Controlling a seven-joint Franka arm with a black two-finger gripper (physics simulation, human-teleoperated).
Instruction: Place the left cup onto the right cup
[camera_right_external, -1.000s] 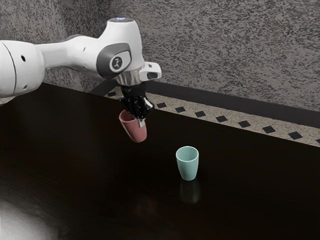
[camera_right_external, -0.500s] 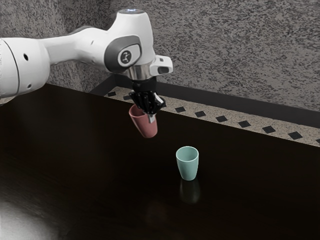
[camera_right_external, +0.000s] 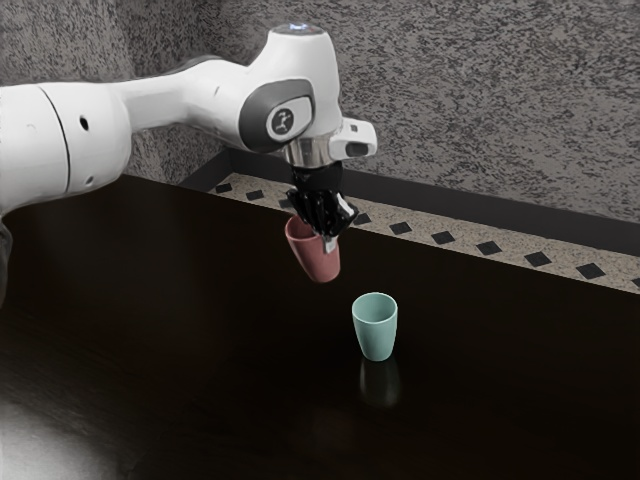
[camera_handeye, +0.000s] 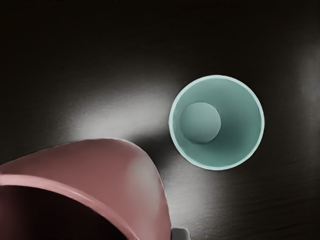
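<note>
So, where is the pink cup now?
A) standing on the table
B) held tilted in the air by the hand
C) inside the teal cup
B: the hand grips the pink cup at its rim, tilted in the air, apart from the teal cup.

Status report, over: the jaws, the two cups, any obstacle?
Jaws shut on pink tapered cup, tilted, in the air. Teal tapered cup upright on dark table, apart from it. Nothing between them.
</note>
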